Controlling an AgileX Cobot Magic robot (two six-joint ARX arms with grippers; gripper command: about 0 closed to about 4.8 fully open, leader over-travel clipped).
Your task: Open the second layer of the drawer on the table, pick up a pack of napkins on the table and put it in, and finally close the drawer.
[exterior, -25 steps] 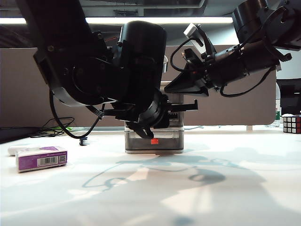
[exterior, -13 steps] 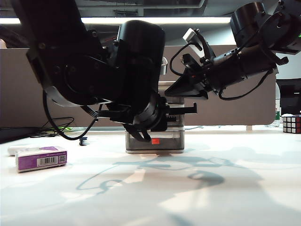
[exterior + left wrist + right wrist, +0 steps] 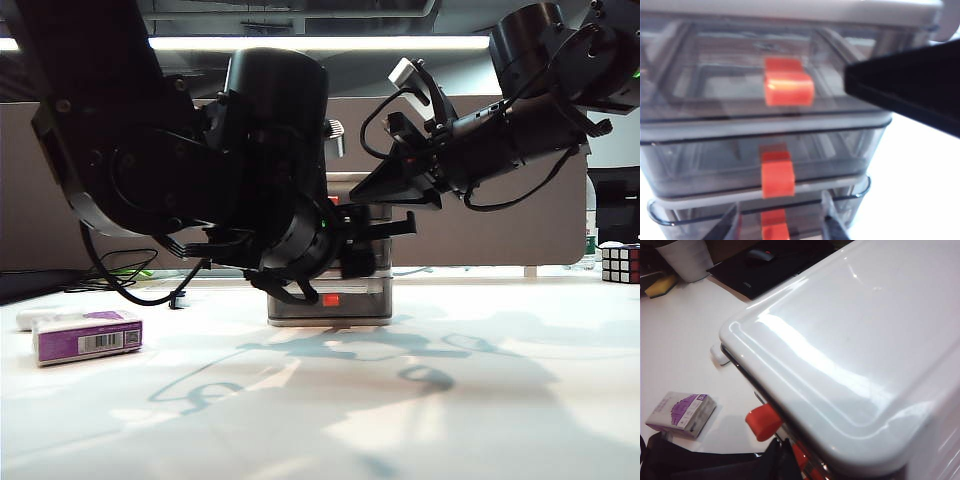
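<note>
At the middle of the wide, plain white table (image 3: 480, 400): a small three-tier drawer unit (image 3: 365, 300) with light grey frame and smoky translucent drawers, each bearing a red-orange tab. Second layer (image 3: 765, 160), middle tier, tab (image 3: 777, 178) facing the left wrist camera; how far it is drawn out cannot be told. Left gripper (image 3: 781, 227): directly before the unit's lower front, fingertips parted either side of the bottom tab, holding nothing. Right gripper (image 3: 385, 185): above the unit's glossy lid (image 3: 855, 340); jaws shut, holding nothing. Purple-and-white soft pack of napkins (image 3: 88, 336), barcode label showing: flat on the table, well apart, far left.
</note>
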